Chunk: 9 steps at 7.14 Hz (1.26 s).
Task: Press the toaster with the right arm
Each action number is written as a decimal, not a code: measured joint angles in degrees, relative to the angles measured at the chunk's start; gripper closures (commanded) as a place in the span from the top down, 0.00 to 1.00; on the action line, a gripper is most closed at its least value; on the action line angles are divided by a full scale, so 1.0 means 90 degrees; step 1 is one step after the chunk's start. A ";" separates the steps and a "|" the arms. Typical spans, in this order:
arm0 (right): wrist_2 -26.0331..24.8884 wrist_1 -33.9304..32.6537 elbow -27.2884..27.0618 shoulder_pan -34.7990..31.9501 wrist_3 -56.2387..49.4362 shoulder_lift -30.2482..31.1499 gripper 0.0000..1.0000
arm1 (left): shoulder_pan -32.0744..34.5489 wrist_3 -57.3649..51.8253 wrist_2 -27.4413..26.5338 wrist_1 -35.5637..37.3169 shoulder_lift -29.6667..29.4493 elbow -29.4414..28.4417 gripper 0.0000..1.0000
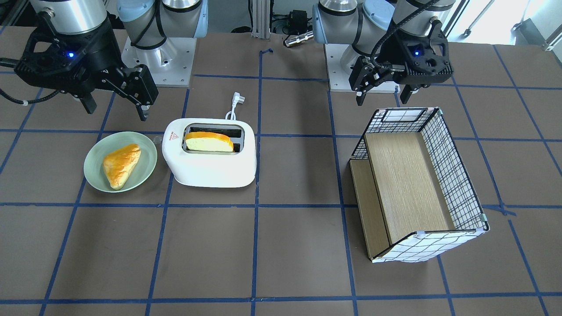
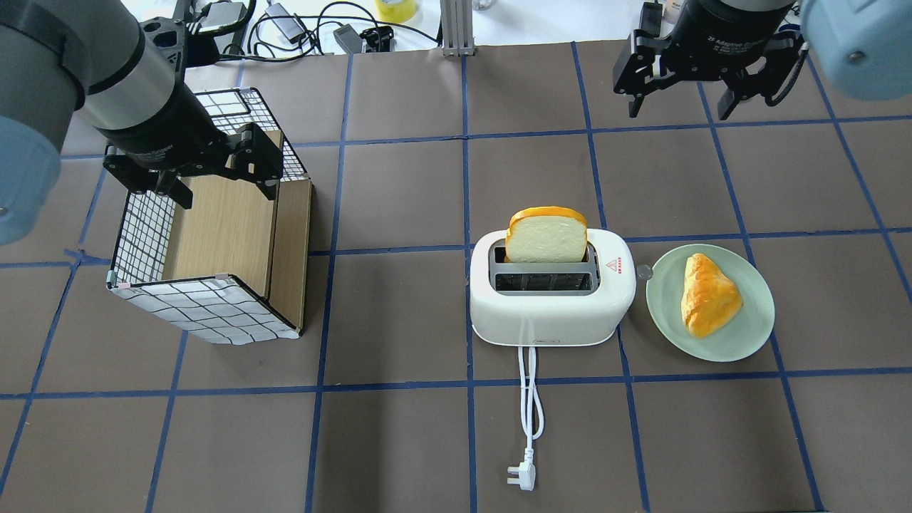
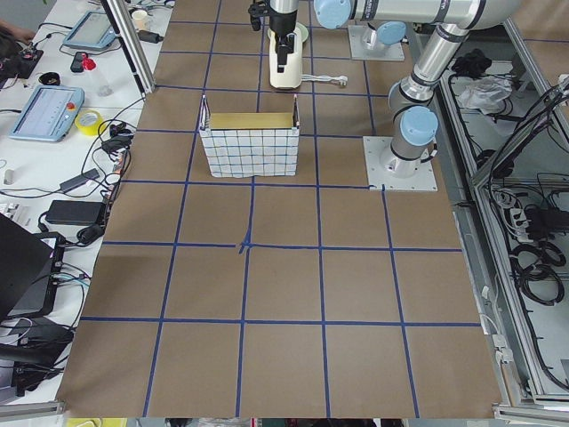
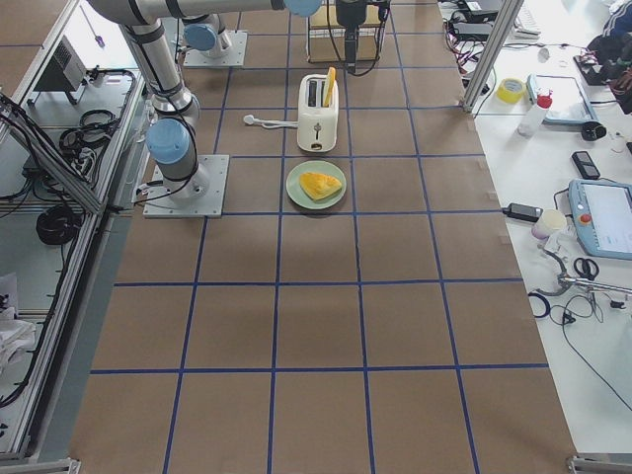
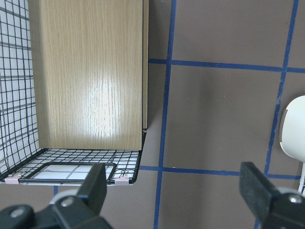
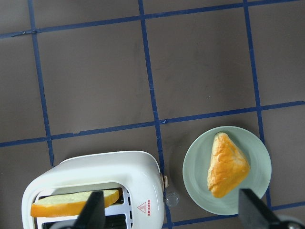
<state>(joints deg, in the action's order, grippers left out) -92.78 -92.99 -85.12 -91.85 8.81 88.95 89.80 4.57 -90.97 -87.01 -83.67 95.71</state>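
Overhead, you look down on a brown surface [image 2: 399,427] ruled into squares by blue tape, with metal framing at its edges and a tangle of cables along the far side. From the end cameras you can see white benches beside it carrying a roll of yellow tape [image 4: 512,90], a handheld console [image 4: 604,217] and loose leads.

The toaster [image 2: 548,313], white, rounded and two-slotted, stands upright on the robot's right half of the surface, just beside a pale green plate [image 2: 666,306] that holds a golden pastry [image 2: 707,296]. A slice of bread [image 2: 547,239] with an orange crust stands tall in the slot farther from the robot. A small red triangle [image 2: 611,265] marks the top at the plate end. Its white cord [image 2: 529,399] trails toward the robot, and the plug [image 2: 522,476] lies loose on the surface.

The right pincer [image 2: 678,112] hangs released, fingers spread, above the surface and apart from the toaster. The left pincer [image 2: 226,192], likewise spread and empty, hovers over a grid-patterned basket [image 2: 206,310] with a wooden panel inside, well apart from the toaster
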 measured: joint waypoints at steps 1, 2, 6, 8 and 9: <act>-0.0001 -0.0007 -0.0006 -0.0002 -0.0002 -0.0008 1.00 | 0.0000 0.0000 0.0000 0.0000 0.0000 0.0000 1.00; 0.0007 -0.0036 -0.0008 -0.0005 -0.0002 -0.0021 1.00 | 0.0002 0.0000 0.0000 0.0000 0.0000 0.0000 1.00; 0.0049 0.0226 -0.0017 0.0134 -0.0076 -0.0039 0.00 | 0.0003 0.0000 0.0000 0.0000 0.0000 0.0000 1.00; 0.0301 0.1210 -0.0101 0.0420 -0.0610 -0.0056 0.00 | 0.0003 0.0000 0.0000 0.0000 0.0000 0.0000 1.00; 0.0395 0.1453 -0.0329 0.0601 -0.1010 -0.0063 0.00 | 0.0003 0.0000 0.0000 0.0000 0.0000 0.0000 1.00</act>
<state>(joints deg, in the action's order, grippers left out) -89.23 -79.91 -88.08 -86.44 -0.28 88.38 89.82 4.57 -90.97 -87.01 -83.67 95.71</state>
